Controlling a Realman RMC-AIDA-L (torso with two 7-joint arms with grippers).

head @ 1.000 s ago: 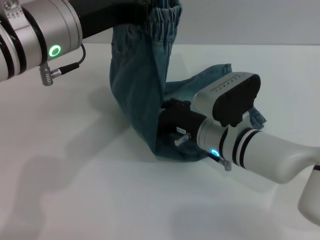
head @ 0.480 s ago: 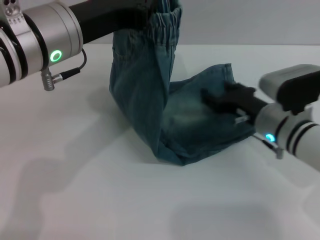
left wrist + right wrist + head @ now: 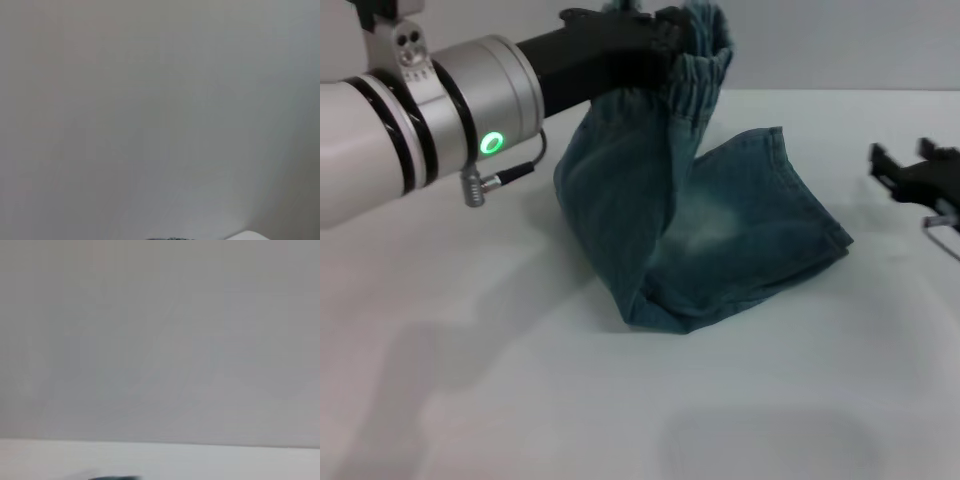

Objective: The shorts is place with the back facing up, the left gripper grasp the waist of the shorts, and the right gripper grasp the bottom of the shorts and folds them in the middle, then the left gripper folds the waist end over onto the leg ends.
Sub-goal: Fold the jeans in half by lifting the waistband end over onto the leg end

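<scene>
1. Folded lengthwise: the shorts (image 3: 690, 240), lower half flat on the white table (image 3: 470, 400), upper half raised in a curved sheet above it.
2. Held high at the far side: the waist (image 3: 695, 60), ruffled band bunched around black fingers, well above the table top.
3. Clamped tight on that band: the left gripper (image 3: 665, 35), reaching in from the near left on a silver arm with a green light; nothing else touched.
4. Flat on the table: the leg ends (image 3: 815, 215), hems pointing toward the robot's right, the corner near the right side lying free with nothing on it.
5. Resting at the near side: the rounded fold of denim, just touching the table, with bare surface all around it toward the robot.
6. Wide bare table to the near left and near right of the cloth; ample room between hems and right edge of the head view.
7. Parked at the far right edge of the head view: the right gripper (image 3: 910, 175), well apart from the cloth, fingers spread partway, holding nothing.
8. Wrist views: mostly plain grey wall, a strip of table edge only; no fingers visible there.
</scene>
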